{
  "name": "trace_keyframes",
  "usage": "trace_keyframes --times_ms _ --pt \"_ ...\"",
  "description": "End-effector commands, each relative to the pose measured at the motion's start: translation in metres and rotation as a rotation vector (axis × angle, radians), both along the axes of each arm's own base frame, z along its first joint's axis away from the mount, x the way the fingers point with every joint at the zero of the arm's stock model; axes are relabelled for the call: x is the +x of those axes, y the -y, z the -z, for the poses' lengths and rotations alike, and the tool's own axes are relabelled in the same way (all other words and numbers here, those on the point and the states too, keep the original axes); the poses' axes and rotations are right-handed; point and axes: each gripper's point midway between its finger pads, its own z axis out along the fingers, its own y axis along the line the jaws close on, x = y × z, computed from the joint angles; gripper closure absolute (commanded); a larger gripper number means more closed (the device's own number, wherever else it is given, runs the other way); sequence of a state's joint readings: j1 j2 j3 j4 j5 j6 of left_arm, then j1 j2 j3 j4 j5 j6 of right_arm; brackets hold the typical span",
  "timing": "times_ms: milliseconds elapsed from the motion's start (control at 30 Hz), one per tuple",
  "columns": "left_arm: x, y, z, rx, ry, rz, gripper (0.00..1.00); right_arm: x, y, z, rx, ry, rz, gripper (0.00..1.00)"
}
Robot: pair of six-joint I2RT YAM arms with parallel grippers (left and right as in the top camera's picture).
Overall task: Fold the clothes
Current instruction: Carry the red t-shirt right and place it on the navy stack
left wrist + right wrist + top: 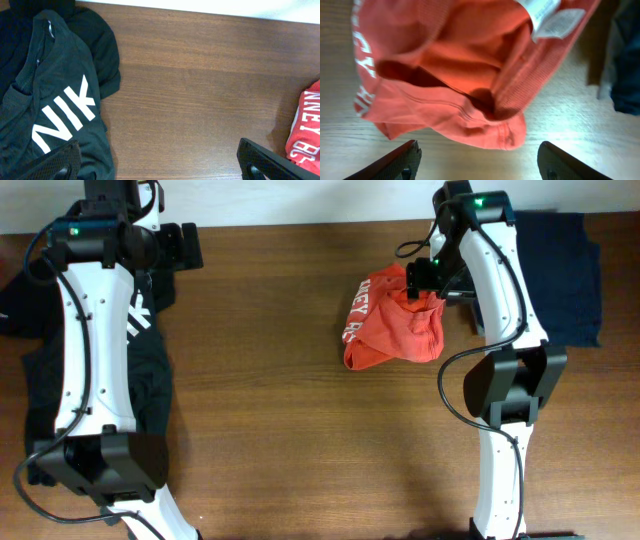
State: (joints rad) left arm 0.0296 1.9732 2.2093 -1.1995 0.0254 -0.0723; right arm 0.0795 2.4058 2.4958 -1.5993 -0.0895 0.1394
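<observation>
A crumpled red shirt (395, 320) with white lettering lies on the wooden table right of centre; it also shows in the right wrist view (465, 75). My right gripper (477, 165) is open and empty, hovering just beside the shirt's edge; in the overhead view it (425, 280) sits over the shirt's far right part. A dark shirt with white letters (55, 105) lies at the left, partly under my left arm (150, 390). My left gripper (160, 167) is open and empty above bare wood next to the dark shirt.
A folded navy garment (560, 270) lies at the far right; its edge shows in the right wrist view (625, 60). Bare wooden tabletop (270, 380) spans the middle and front. The table's back edge meets a white wall (300, 200).
</observation>
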Motion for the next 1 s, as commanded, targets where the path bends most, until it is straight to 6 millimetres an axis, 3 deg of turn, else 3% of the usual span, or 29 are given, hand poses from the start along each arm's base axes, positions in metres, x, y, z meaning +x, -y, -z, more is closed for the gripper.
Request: trace_keyframes --times_ms 0,233,400,600,733,833,900,933,967 --pt "-0.001 -0.003 0.007 0.005 -0.022 -0.009 0.01 0.003 -0.001 -0.001 0.071 0.012 -0.016 0.20" --pt "-0.001 -0.003 0.008 0.004 -0.025 -0.009 0.01 0.005 0.023 0.037 0.201 -0.031 0.078 0.20" --pt "-0.001 -0.003 0.008 0.004 -0.025 -0.009 0.01 0.000 0.011 0.071 0.369 -0.057 0.067 0.20" --pt "-0.001 -0.003 0.008 0.004 -0.025 -0.009 0.01 -0.006 0.005 0.112 0.399 -0.070 0.092 0.20" --pt "-0.001 -0.003 0.008 0.004 -0.025 -0.009 0.01 -0.009 0.004 0.130 0.400 -0.069 0.111 0.23" --pt "-0.001 -0.003 0.008 0.004 -0.025 -0.010 0.01 -0.010 -0.004 0.135 0.435 -0.063 0.106 0.39" --pt "-0.001 -0.003 0.008 0.004 -0.025 -0.009 0.01 -0.008 -0.010 0.136 0.460 -0.053 0.096 0.65" --pt "-0.001 -0.003 0.008 0.004 -0.025 -0.010 0.01 -0.007 -0.012 0.136 0.463 -0.047 0.092 0.86" --pt "-0.001 -0.003 0.008 0.004 -0.025 -0.010 0.01 -0.002 -0.017 0.132 0.489 -0.026 0.082 0.96"
